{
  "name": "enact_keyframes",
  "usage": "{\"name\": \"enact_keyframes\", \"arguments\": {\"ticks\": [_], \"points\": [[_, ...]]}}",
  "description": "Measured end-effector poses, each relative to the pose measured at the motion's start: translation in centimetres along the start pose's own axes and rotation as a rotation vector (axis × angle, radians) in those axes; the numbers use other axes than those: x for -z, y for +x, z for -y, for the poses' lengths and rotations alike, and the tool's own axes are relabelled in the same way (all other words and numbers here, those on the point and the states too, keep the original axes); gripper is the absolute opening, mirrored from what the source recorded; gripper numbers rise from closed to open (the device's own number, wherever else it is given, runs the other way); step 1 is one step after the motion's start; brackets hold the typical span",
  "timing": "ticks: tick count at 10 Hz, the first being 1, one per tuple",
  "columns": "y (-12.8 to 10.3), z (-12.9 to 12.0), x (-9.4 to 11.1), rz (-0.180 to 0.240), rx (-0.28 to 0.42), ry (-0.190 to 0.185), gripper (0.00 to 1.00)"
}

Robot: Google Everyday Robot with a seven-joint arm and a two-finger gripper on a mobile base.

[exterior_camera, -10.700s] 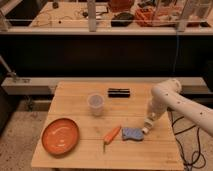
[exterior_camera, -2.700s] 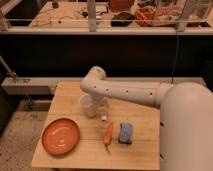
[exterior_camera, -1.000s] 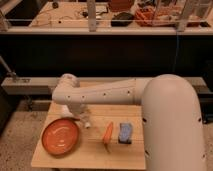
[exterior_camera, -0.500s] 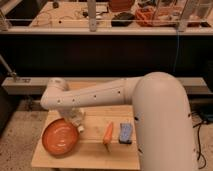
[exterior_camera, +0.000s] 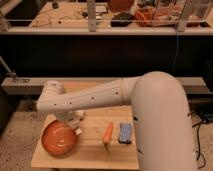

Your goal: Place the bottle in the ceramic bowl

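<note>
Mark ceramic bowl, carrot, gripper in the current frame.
ceramic bowl (exterior_camera: 53, 142), camera view, bare inner surface.
carrot (exterior_camera: 107, 134), camera view, mid-length.
gripper (exterior_camera: 76, 125), camera view, tip, over the bowl's right rim.

One wooden tabletop (exterior_camera: 95, 154) carried one orange-red ceramic bowl (exterior_camera: 58, 140), one orange carrot (exterior_camera: 107, 133) and one blue sponge (exterior_camera: 125, 133). One white robot arm (exterior_camera: 100, 97) stretched across the tabletop, ending in one gripper (exterior_camera: 77, 127), which hung at the bowl's right rim, left of the carrot.
</note>
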Motion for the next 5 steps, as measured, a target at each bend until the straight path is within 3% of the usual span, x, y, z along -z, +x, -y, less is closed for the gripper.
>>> {"name": "enact_keyframes", "arguments": {"ticks": [5], "points": [[-0.04,1.11,0.52,-0.003,0.051,0.014,0.03]]}}
